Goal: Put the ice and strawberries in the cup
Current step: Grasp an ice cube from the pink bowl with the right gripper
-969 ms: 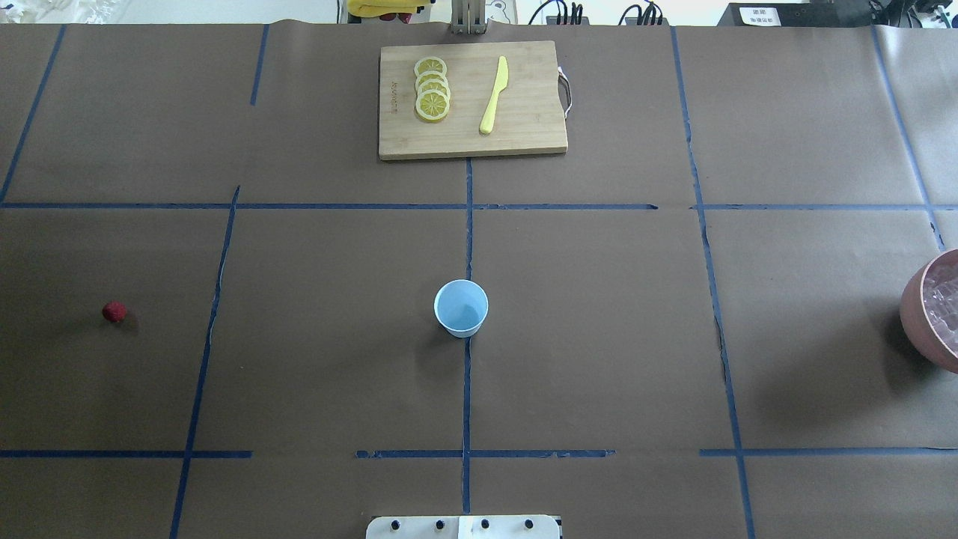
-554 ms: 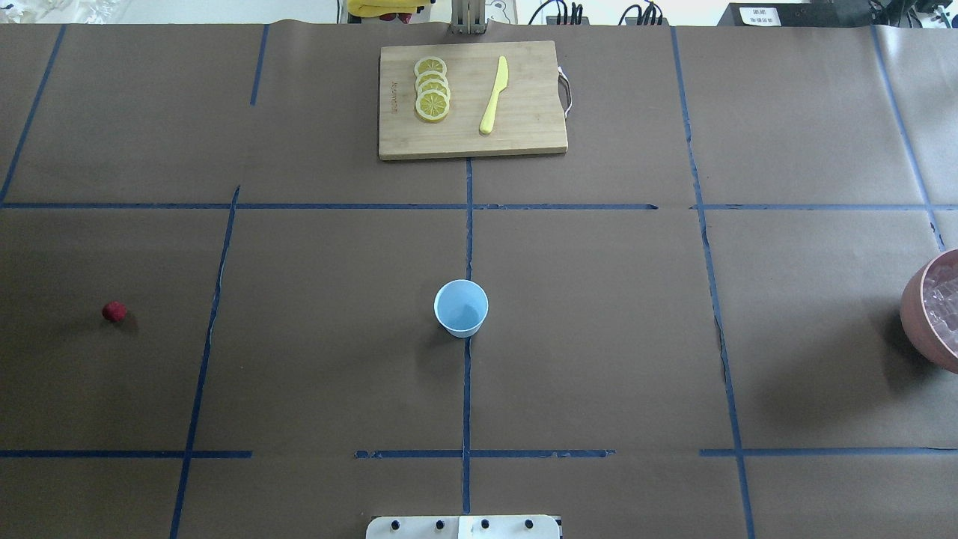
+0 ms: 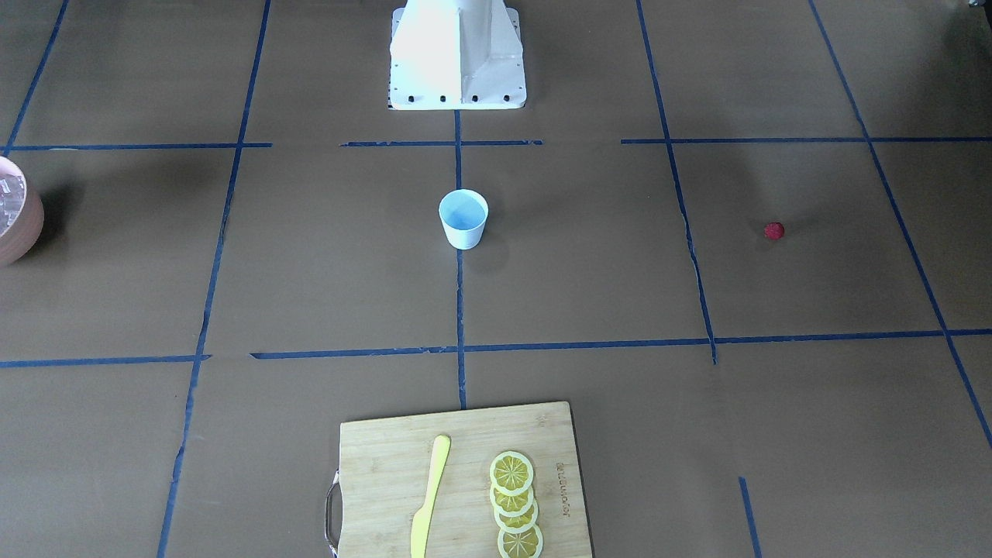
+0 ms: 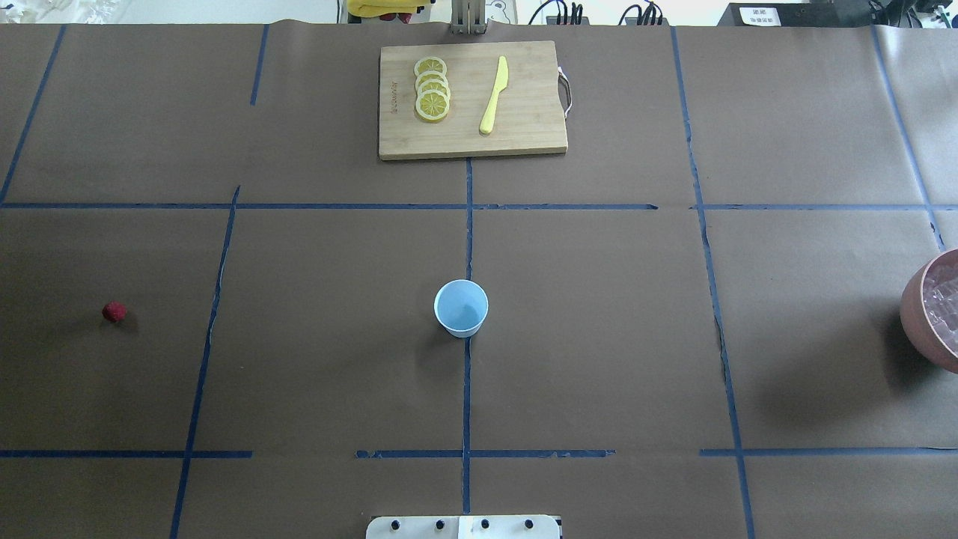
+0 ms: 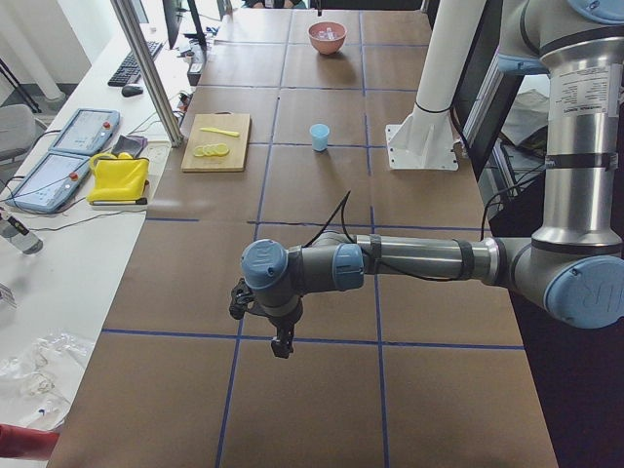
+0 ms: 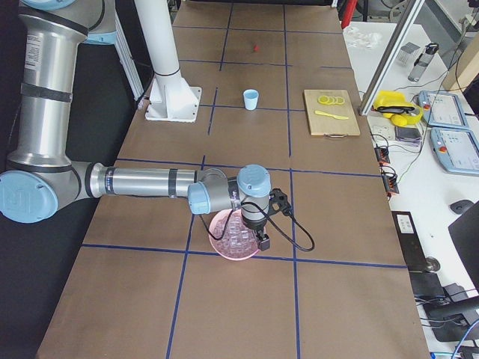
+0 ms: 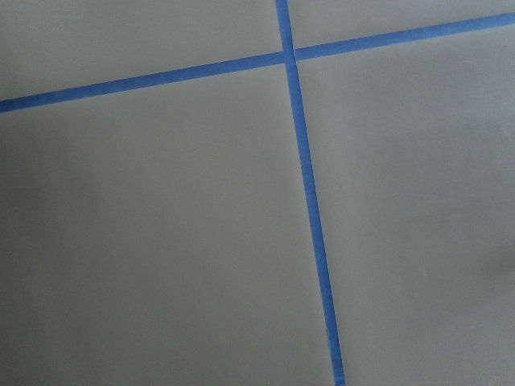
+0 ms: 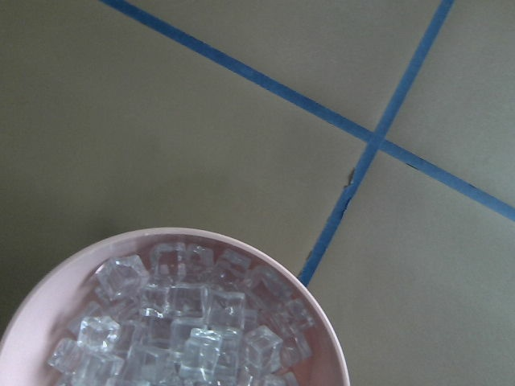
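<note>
The only writing on the table is a mark burnt into one short edge of the wooden cutting board [image 4: 471,99], too small to read. The board carries a row of overlapping lemon slices [image 4: 432,90] and, beside them, a yellow plastic knife [image 4: 494,95]. The pale blue cup [image 4: 461,308] stands upright on the centre tape line, showing only its own blue floor inside. The pink-brown bowl [image 8: 72,281] sits at the table's edge on the robot's right, well apart from the cup, and is heaped with clear ice cubes [image 8: 189,322]. The single red strawberry [image 4: 114,311] lies on the brown paper far out on the robot's left, also well apart from the cup. The right gripper [image 6: 260,241] hangs over the bowl and the left gripper [image 5: 281,343] points down above a tape line. Both show only in the side views, so I cannot tell how their jaws stand.
</note>
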Robot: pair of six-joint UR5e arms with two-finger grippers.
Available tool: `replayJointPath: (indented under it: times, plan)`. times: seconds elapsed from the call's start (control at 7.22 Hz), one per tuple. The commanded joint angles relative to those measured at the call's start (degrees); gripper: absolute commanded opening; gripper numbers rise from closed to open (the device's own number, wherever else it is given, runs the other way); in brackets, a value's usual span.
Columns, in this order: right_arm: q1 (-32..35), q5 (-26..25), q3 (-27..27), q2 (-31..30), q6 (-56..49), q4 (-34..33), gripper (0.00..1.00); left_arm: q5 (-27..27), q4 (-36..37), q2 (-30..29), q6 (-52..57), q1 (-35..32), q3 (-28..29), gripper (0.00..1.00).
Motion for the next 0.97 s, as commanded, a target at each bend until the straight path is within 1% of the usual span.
replayJointPath:
  times: [0.0, 0.42, 0.69, 0.83]
  plan:
    - [-4.84, -0.13, -0.05, -1.61, 1.06, 2.01, 0.98, -0.06, 0.00, 0.00, 0.00, 0.00, -0.05, 1.00]
    - [-7.58, -0.57, -0.75, -2.58, 1.14, 1.93, 0.96, 0.02, 0.00, 0.00, 0.00, 0.00, -0.05, 1.00]
    - [-10.55, -0.75, -1.02, -2.41, 4.46, 2.01, 0.93, 0.02, 0.00, 0.00, 0.00, 0.09, -0.05, 1.00]
    - [-10.83, -1.09, -1.02, -2.32, 4.49, 2.01, 0.92, 0.02, 0.00, 0.00, 0.00, 0.09, -0.05, 1.00]
